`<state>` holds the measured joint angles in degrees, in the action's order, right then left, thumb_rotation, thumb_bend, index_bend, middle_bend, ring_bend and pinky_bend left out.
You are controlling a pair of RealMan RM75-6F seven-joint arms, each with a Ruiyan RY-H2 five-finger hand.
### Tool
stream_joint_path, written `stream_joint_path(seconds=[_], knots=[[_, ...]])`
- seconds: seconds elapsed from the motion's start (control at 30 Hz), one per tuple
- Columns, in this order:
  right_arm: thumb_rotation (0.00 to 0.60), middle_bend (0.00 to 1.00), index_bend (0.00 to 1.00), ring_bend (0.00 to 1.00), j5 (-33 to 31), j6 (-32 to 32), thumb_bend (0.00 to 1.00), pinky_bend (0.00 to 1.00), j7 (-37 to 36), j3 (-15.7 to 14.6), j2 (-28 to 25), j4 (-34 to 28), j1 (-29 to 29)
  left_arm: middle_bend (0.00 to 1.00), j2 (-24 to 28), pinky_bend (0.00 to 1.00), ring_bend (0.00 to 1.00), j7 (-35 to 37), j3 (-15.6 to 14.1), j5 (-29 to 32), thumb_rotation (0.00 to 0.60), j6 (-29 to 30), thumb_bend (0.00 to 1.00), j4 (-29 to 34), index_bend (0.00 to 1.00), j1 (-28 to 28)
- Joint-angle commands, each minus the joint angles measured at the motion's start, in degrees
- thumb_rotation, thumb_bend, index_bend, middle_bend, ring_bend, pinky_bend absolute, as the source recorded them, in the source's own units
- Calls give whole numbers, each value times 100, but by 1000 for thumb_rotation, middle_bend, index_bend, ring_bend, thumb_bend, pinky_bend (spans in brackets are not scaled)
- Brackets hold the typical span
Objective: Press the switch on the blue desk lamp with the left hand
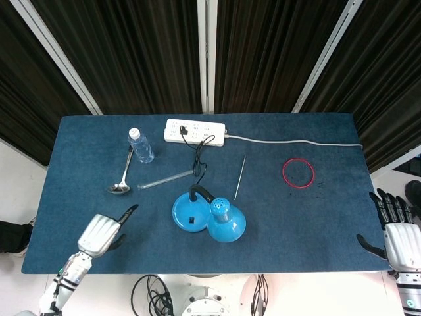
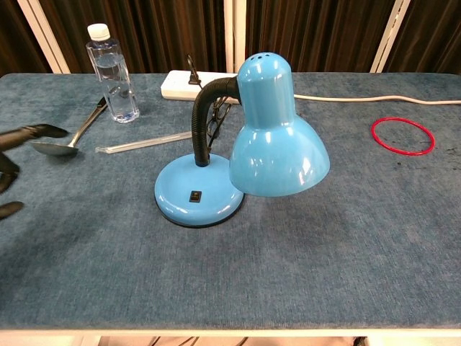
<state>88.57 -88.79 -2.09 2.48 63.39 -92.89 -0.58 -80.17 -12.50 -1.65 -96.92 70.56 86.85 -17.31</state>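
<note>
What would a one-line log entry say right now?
left hand: over table, short of lamp | switch: untouched | right hand: idle at table edge

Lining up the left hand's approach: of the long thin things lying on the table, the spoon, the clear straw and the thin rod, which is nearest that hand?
The spoon: its bowl lies just beyond the left hand, while the clear straw and the thin rod lie further right.

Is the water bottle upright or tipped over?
Upright: the water bottle stands on its base with its white cap on top, beside the spoon.

Both the left hand (image 1: 99, 235) and right hand (image 1: 399, 240) have ribbed silver-white backs with black fingers (image 1: 126, 212).
</note>
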Motion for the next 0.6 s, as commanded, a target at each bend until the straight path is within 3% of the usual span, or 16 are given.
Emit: stream_joint_path(seconds=[0.03,0.27,0.6], knots=[[600,0,0,0,4,-17,125,0,-33,14,-21,-6,-1,757,-203,819,786,-150,9,3,600,-377,348,-8,87,-272],[600,0,0,0,-5,38,127,0,-51,34,-49,-13,-42,759,-504,817,800,-302,50,335,600,-1077,351,72,85,-638],[600,0,0,0,-55,62,130,0,-34,37,21,61,-43,766,-862,816,800,-238,7,409,600,-1341,366,-145,84,-925]])
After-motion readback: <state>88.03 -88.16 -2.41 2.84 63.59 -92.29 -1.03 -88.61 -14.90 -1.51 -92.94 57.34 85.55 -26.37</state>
